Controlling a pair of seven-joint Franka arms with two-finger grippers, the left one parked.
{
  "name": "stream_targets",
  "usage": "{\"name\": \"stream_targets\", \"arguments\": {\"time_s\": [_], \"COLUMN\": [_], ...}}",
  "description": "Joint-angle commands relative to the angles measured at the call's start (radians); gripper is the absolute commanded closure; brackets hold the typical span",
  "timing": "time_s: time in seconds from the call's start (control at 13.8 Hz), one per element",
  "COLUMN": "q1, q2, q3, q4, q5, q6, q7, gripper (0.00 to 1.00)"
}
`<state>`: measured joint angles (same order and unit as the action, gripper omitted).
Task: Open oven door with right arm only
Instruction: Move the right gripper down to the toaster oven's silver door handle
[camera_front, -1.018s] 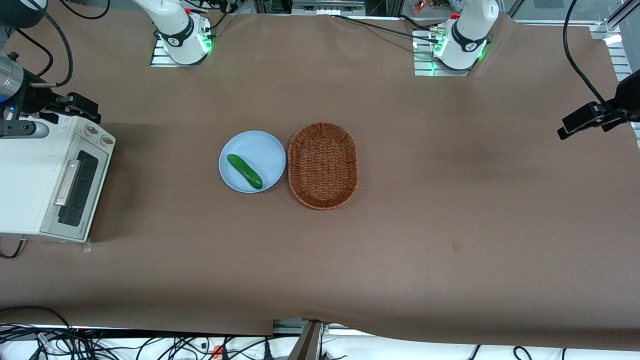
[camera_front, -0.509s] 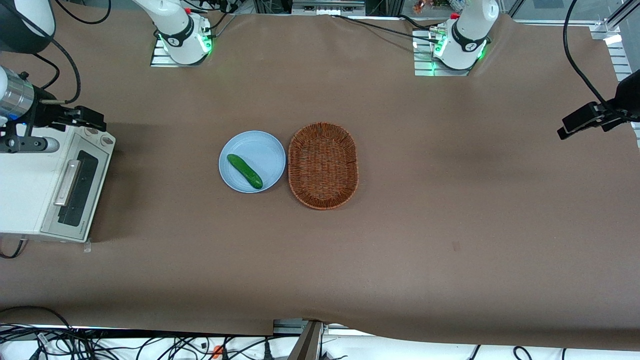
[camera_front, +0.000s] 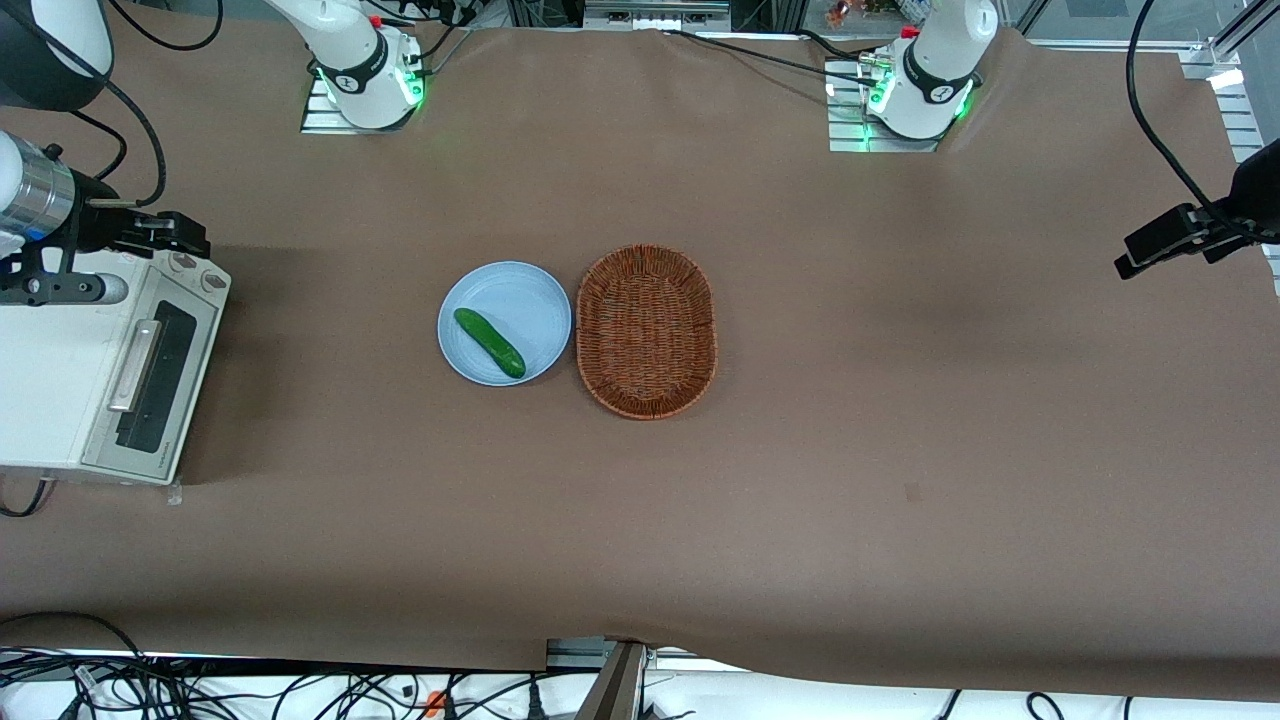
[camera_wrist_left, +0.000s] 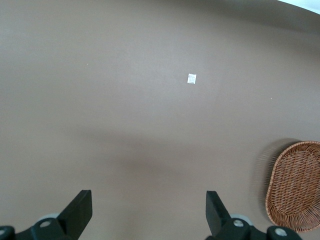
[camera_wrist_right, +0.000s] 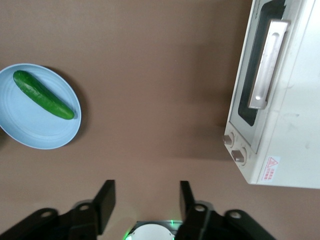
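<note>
The cream-white toaster oven (camera_front: 60, 370) stands at the working arm's end of the table. Its oven door (camera_front: 165, 375) is closed, with the silver bar handle (camera_front: 135, 365) across the dark glass. My right arm's gripper (camera_front: 190, 240) hovers above the oven's knob end, farther from the front camera than the handle and touching nothing. The right wrist view looks down on the oven door (camera_wrist_right: 244, 106), its handle (camera_wrist_right: 267, 64) and two knobs (camera_wrist_right: 234, 147). There the gripper (camera_wrist_right: 146, 194) is open, and brown table and part of a white arm base show between its fingers (camera_wrist_right: 106, 200).
A light blue plate (camera_front: 520, 290) holding a green cucumber (camera_front: 489, 343) sits mid-table, with an empty wicker basket (camera_front: 647, 330) beside it. Both arm bases (camera_front: 365, 65) stand along the table edge farthest from the front camera. Cables hang below the near edge.
My right arm's wrist has come down slightly above the oven's knob end. The oven door has not moved.
</note>
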<state>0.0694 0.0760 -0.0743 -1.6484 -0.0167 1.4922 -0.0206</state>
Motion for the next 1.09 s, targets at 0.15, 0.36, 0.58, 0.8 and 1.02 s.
{"name": "stream_targets", "arguments": {"time_s": [0.15,0.36,0.58,0.8,1.02], "q1": [0.004,0.030,0.092,0.098,0.089], "q2": [0.002,0.010,0.063,0.082,0.122], "q3": [-0.001,0.004,0.004,0.002,-0.008], "q4": [0.012,-0.034,-0.097,-0.276,-0.323], "q5": [-0.073,-0.245,-0.438,-0.659,-0.882], "q6": [-0.038,-0.018,0.069,0.308,0.421], "q7": [0.010,0.112,0.220,0.376,0.464], "gripper": [1.00,1.00,1.00,1.00,1.00]}}
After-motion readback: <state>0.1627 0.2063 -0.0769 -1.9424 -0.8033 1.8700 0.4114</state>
